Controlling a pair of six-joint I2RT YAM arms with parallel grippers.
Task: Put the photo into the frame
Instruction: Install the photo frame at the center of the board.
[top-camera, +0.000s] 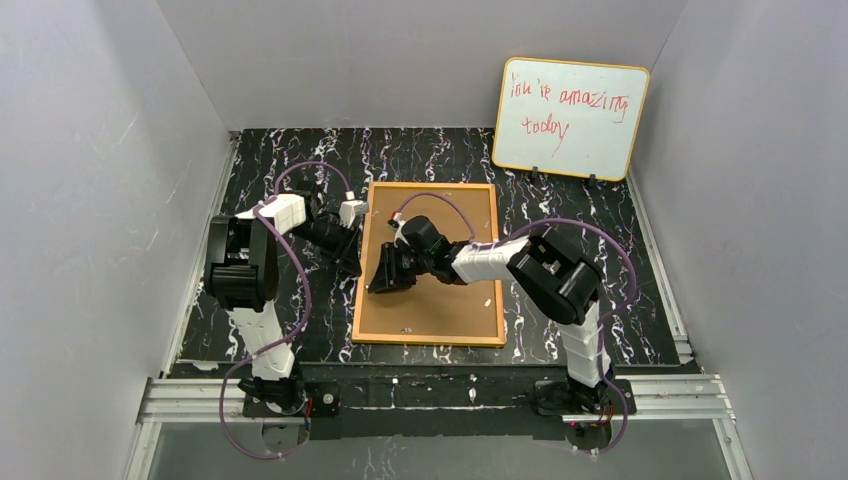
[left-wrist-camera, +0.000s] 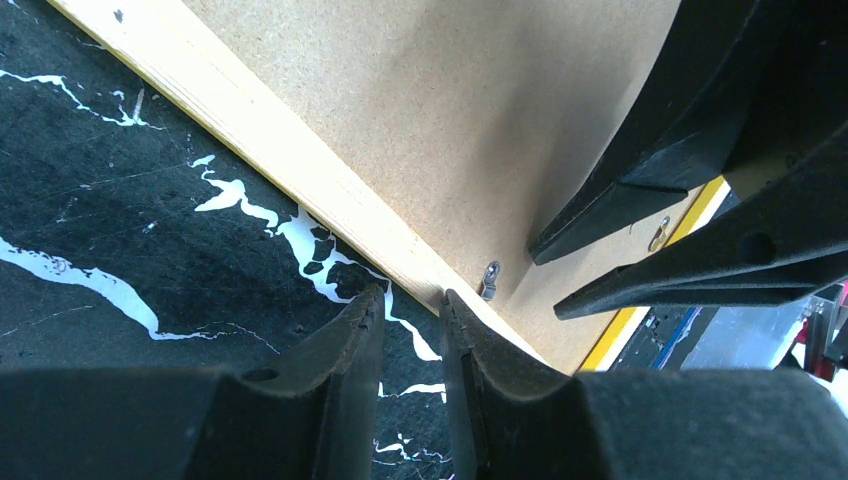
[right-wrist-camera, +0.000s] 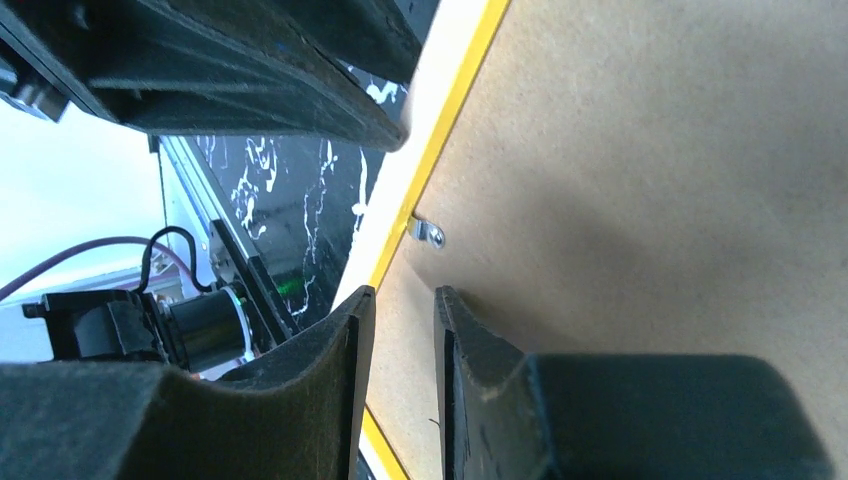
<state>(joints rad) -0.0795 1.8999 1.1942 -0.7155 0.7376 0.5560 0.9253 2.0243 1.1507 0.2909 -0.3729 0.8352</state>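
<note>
Frame: flat on the black, white-veined table, around the middle, back side up, orange-wood rim all round and a brown backing board filling the inside

On the left, left gripper: reaching across to the frame's left edge, tips down at the outer side of the wooden rim, jaws only a narrow slit apart, bare table in the gap, nothing pinched

Just inside that rim, a small metal clip on the board, close to those tips

Further right, right gripper: low over the board, pointed at the same left edge from the inner side, one finger above the rim, the other above the board, near a clip; jaws likewise narrowly parted, nothing held between them

Both grippers close together, facing each other across the rim

Far right, at the back: whiteboard with a yellow edge and red writing, propped upright against the wall, well apart from the frame
</note>
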